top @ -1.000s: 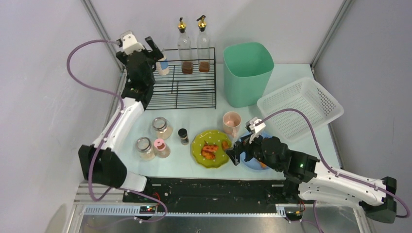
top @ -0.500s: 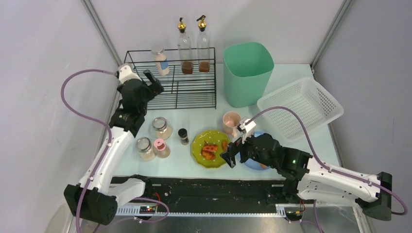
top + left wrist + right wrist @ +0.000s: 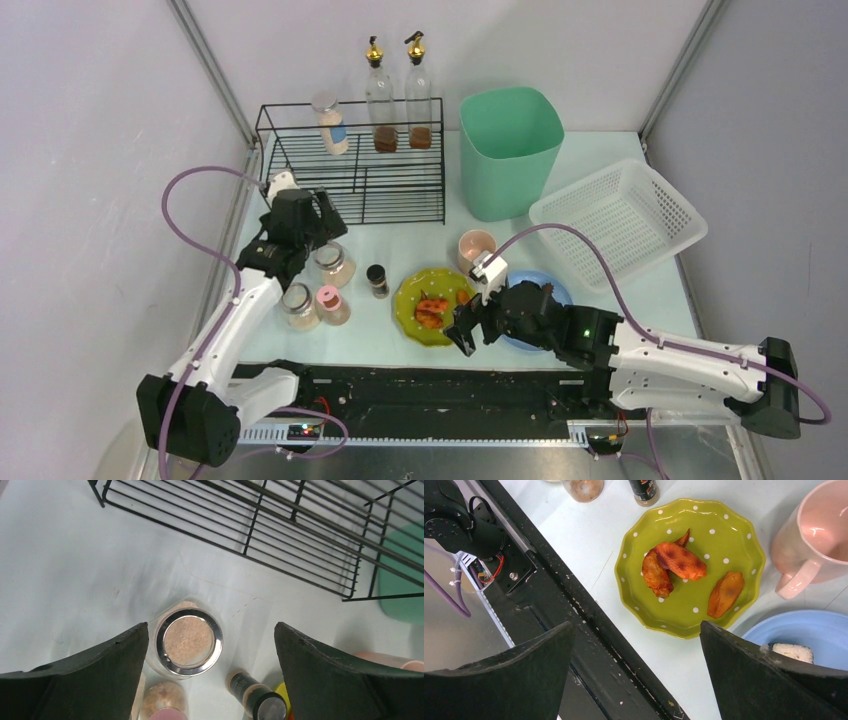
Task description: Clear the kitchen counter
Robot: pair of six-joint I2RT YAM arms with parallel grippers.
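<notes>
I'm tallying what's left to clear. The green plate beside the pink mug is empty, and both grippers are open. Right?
Not quite. The plate isn't empty: the right wrist view shows orange-brown food on it. The rest holds: it sits beside the mug, and the left gripper and right gripper are both open.

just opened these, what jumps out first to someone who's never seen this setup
The lime-green dotted plate with orange-glazed food pieces at the front middle of the kitchen counter stands out most, the right tool open right by it. Behind, a tall mint bin sits between a black wire rack and a white basket. The left tool hangs open over a steel-rimmed jar of tan powder.
</notes>
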